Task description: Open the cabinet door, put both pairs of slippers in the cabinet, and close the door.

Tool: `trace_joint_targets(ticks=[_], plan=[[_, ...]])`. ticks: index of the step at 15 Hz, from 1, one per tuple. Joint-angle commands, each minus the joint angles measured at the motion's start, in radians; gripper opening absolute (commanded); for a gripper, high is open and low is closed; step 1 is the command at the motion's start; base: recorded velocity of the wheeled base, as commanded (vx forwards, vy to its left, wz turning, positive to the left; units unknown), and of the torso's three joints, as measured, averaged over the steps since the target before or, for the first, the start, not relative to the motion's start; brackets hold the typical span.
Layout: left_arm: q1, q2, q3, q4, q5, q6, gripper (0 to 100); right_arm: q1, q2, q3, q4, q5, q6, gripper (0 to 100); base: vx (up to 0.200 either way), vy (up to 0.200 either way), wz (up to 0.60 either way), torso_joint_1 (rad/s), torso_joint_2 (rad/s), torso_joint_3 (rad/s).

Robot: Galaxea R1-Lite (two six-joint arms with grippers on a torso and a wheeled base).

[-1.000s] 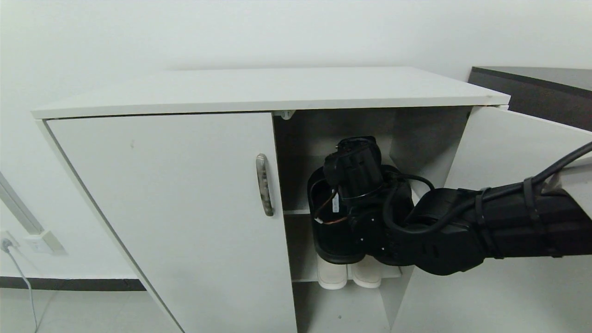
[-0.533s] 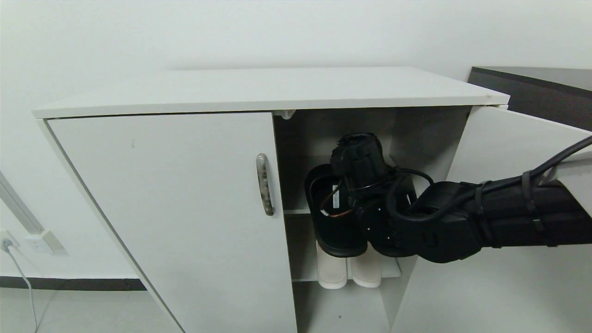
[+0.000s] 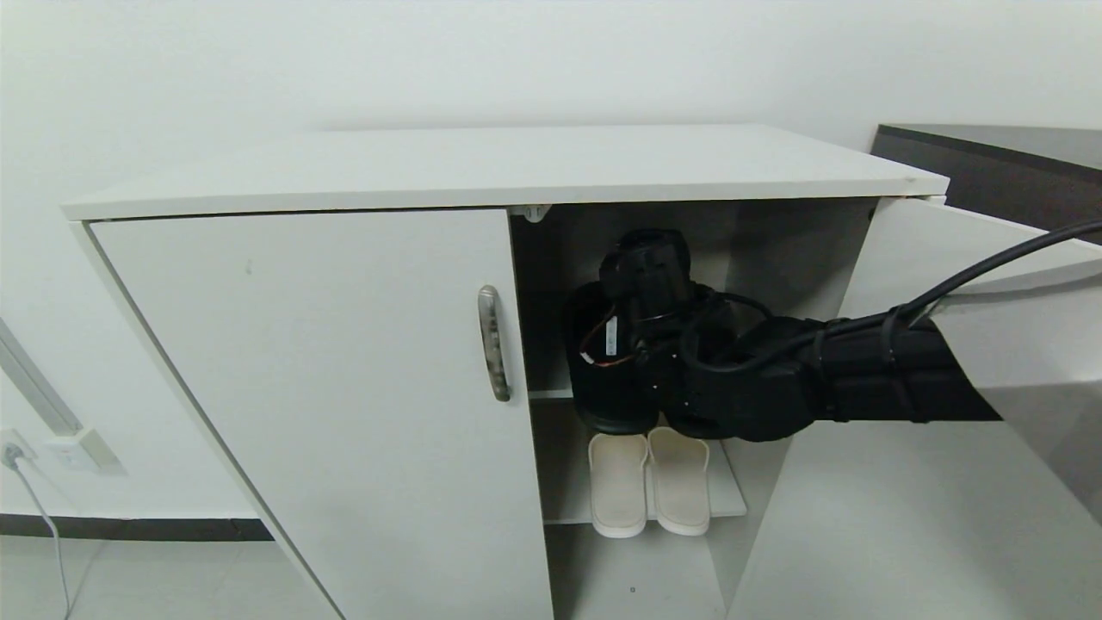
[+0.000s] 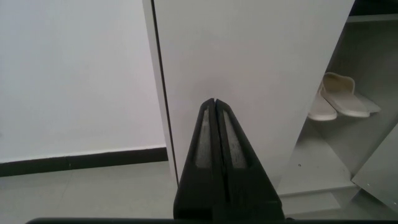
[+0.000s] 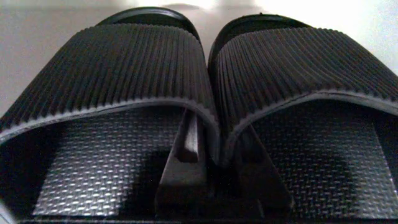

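Two pairs of slippers are inside the right compartment of the white cabinet (image 3: pixel 516 168). The white slippers (image 3: pixel 650 482) lie side by side on the lower shelf (image 3: pixel 727 501), toes inward. The black slippers (image 3: pixel 592 392) are held above them, at the level of the upper shelf (image 3: pixel 551 394).

Surroundings:
- The left door (image 3: pixel 301 387) is closed; its metal handle (image 3: pixel 491 343) stands beside the opening.
- The right door (image 3: pixel 913 258) is swung open toward the robot's right.
- A wall socket (image 3: pixel 73 449) with a cable (image 3: pixel 34 508) is low on the wall to the left.
- A dark counter (image 3: pixel 990 164) stands behind the cabinet to the right.

Arm pose:
- The right arm (image 3: pixel 861 383) reaches level across the open door into the compartment.
- The right gripper (image 5: pixel 216 140) is clamped on the adjoining inner strap edges of the black pair.
- The left gripper (image 4: pixel 214 124) has its fingers pressed together, holding nothing. It hangs low and points at the closed left door.

Limits of view:
- From the head camera, the wrist covers the right gripper and most of the black pair.
- Whether the black soles rest on the upper shelf cannot be determined.
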Motion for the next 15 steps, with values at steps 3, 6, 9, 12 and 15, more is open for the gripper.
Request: trace_joint_targets(ticks=[3, 6, 9, 12, 15], plan=[[0.000, 0.000, 0.000, 0.000, 0.000, 0.000, 0, -0.027, 0.074, -0.066, -0.001, -0.030, -0.021, 0, 0.000, 0.000, 0.00, 0.000, 0.00, 0.000], [-0.001, 0.000, 0.000, 0.000, 0.000, 0.000, 0, -0.032, 0.094, -0.089, 0.001, -0.036, -0.031, 0, 0.000, 0.000, 0.00, 0.000, 0.00, 0.000], [0.000, 0.000, 0.000, 0.000, 0.000, 0.002, 0, -0.047, 0.109, -0.110, -0.004, -0.036, -0.057, 0, 0.000, 0.000, 0.00, 0.000, 0.00, 0.000], [0.000, 0.000, 0.000, 0.000, 0.000, 0.002, 0, -0.059, 0.126, -0.152, -0.004, -0.036, -0.080, 0, 0.000, 0.000, 0.00, 0.000, 0.00, 0.000], [0.000, 0.000, 0.000, 0.000, 0.000, 0.002, 0, -0.059, 0.123, -0.153, 0.001, -0.033, -0.086, 0, 0.000, 0.000, 0.00, 0.000, 0.00, 0.000]])
